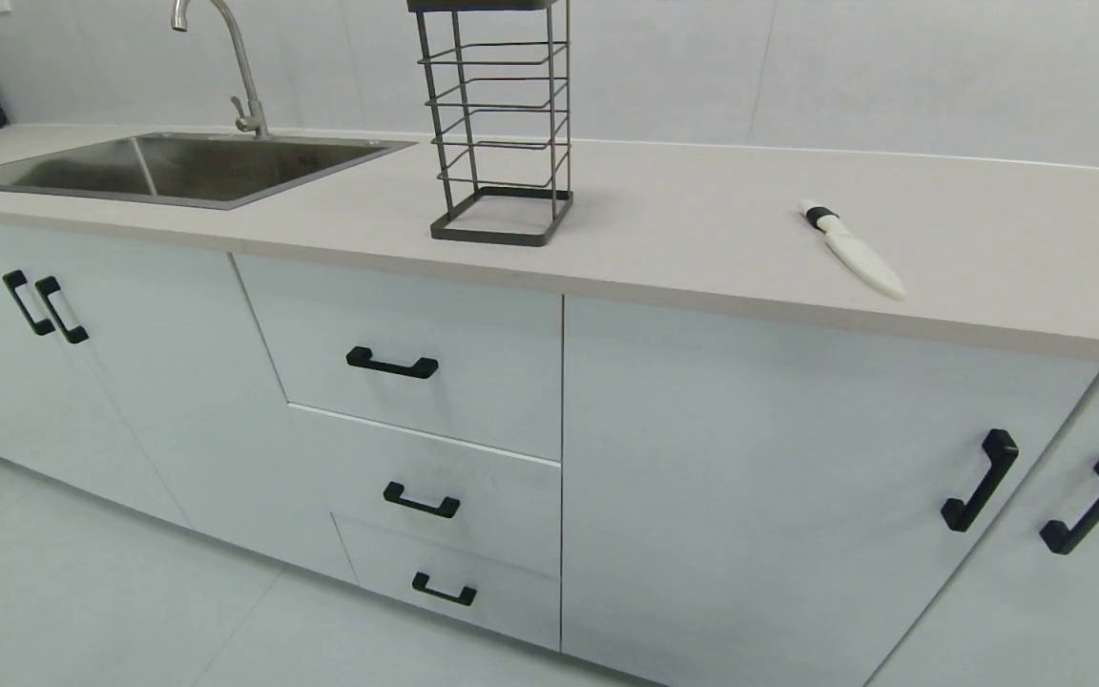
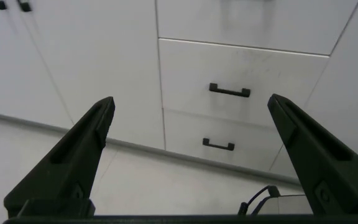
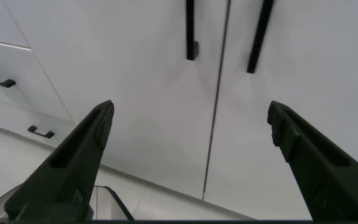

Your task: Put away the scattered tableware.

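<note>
A white knife (image 1: 850,250) lay loose on the worktop (image 1: 702,219), well right of the wire rack (image 1: 502,124) seemingly meant for it. The left end effector (image 2: 191,102) and right end effector (image 3: 190,107) hung wide open, empty, facing the cabinets (image 1: 750,458).

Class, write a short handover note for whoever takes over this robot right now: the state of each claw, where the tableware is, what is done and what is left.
Left claw: open, empty, held low facing the drawers.
Right claw: open, empty, held low facing the cabinet doors.
Knife: lying flat on the counter, to the right of the wire rack and apart from it.
Rack: upright on the counter, nothing in the part that shows.
Done: nothing yet; the knife is untouched.
Left: pick up the knife and probably stow it in the rack.
</note>
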